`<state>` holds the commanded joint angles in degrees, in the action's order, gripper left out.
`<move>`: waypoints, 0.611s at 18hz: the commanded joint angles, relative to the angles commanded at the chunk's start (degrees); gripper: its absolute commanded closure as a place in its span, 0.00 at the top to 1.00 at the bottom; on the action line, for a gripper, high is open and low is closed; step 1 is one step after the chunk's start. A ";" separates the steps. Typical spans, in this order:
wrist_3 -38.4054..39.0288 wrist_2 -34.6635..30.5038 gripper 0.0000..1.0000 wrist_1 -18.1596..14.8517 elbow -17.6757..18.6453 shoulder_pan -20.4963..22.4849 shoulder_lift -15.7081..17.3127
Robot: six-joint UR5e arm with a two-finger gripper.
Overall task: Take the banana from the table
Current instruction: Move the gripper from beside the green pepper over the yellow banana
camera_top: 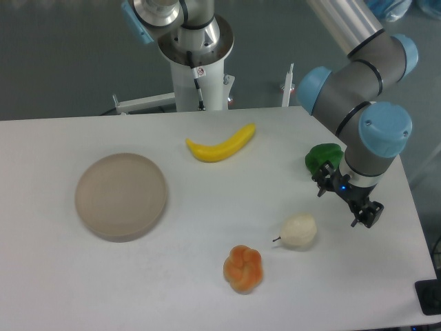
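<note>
I see the smooth, bright yellow curved toy banana [221, 144] lying flat, far centre of the white table [83, 289], untouched. Two-finger gripper [344, 202] hangs at right, near a cream pear [300, 230]; I cannot tell its opening.

Bright yellow banana [220, 144], white table [207, 289], tan plate [121, 196], orange knobbly fruit [243, 268], cream pear [299, 231], green object [322, 156].

On the table [83, 289]: 1 banana [220, 144], far centre. 1 tan plate [121, 196], left. 1 green item [322, 156], right, partly hidden. 1 cream pear [299, 231] and 1 knobbly orange fruit [243, 268], near right. 1 arm w/ 1 gripper [343, 202].
</note>
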<state>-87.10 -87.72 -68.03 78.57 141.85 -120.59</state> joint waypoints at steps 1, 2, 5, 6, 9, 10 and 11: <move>0.00 0.44 1.00 0.09 0.09 -0.09 0.00; 0.00 0.62 1.00 0.09 0.09 -0.17 0.00; 0.09 0.71 1.00 0.09 2.88 -0.79 2.44; 0.35 0.88 1.00 0.35 4.99 -1.23 4.20; 4.20 4.30 1.00 0.09 10.44 -4.73 10.35; 5.18 5.18 1.00 0.26 13.42 -5.88 13.07; 6.40 5.19 1.00 0.18 15.01 -6.93 14.49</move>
<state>-80.70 -82.53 -67.85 93.59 134.92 -106.10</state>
